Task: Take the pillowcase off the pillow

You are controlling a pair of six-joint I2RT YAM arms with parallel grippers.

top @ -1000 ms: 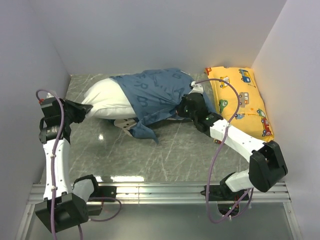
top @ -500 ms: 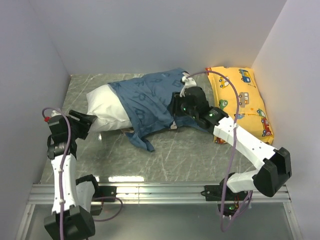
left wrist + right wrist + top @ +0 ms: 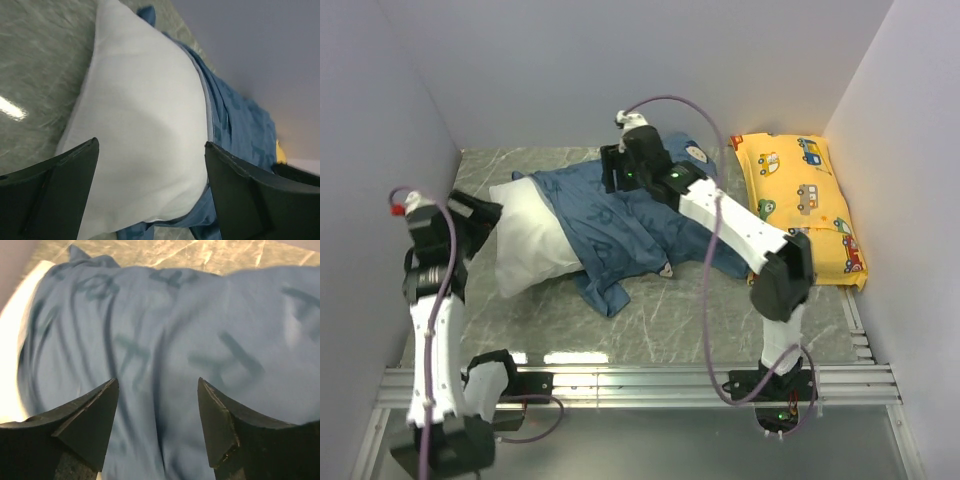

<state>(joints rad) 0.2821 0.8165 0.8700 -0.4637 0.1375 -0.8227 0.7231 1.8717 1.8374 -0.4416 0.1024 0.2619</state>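
Surface: grey marbled table (image 3: 700, 300), closed in by plain pale walls at the back and on both sides.
Pillowcase (image 3: 630, 215): dusty-blue, darker blue letters showing, rumpled, mid-table towards the back wall. It covers the right part of the pillow; one loose corner trails onto the table on the near side.
Pillow (image 3: 530, 240): plump, white, lying flat on the table. Its left end is bare and sticks out of the pillowcase opening.
Left gripper (image 3: 150, 145): at the pillow's bare left end, fingers spread wide, nothing clamped. The white end fills the gap in the wrist view; contact with the fabric cannot be told from either view.
Right gripper (image 3: 157, 381): arm reaches across to the back of the pillowcase, fingers apart over the blue cloth, gripping nothing.
Yellow pillow (image 3: 800, 200): car print, against the right wall, just beside the pillowcase's right edge.
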